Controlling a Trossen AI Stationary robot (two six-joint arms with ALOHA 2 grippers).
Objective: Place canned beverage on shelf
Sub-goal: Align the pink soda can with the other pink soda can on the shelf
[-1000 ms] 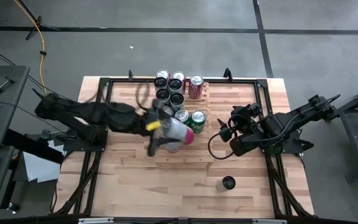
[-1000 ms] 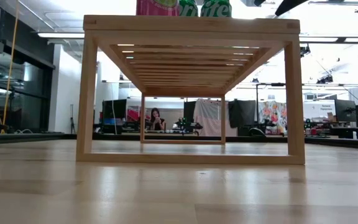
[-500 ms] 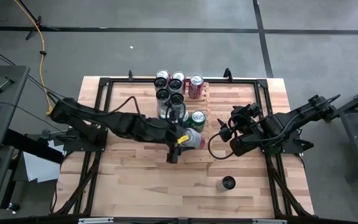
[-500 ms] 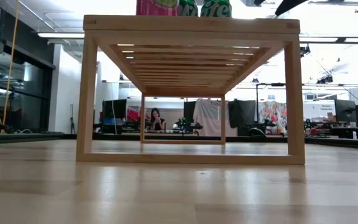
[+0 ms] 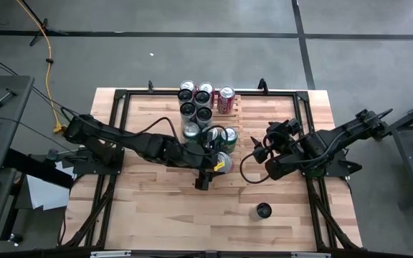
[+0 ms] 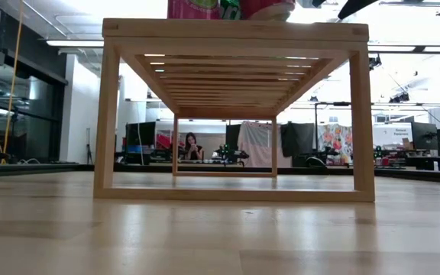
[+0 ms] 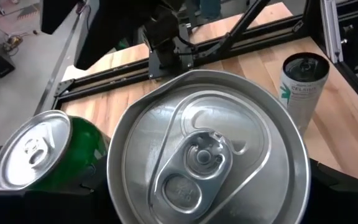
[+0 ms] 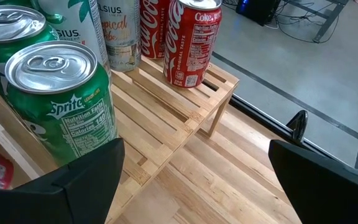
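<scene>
The shelf is a light-wood slat rack at the table's middle, seen end-on in the low view. Several cans stand on it, among them green Sprite cans and a red cola can. My left gripper is shut on a pink-and-white beverage can over the shelf's near end, beside the green can. The held can's bottom shows at the shelf's top board; I cannot tell whether it touches. To the shelf's right my right gripper hangs open with nothing in it. My left gripper pinches the can between its two fingers by its side wall, below the top rim. The can's wide silver top hides the place of contact. The fingers come slanting down from the table's left and near side. The can stands nearly upright, top up.
A white can stands alone on the tabletop near the front right. Black frame rails run along the table's sides. Bare slats lie at the shelf's right edge. A person sits far off in the room.
My left gripper has gone toward the table's right edge and down with the can, rolling as it went. The can, tipped on its side a second ago, now stands nearly upright over the shelf's near end, in front of the green cans.
</scene>
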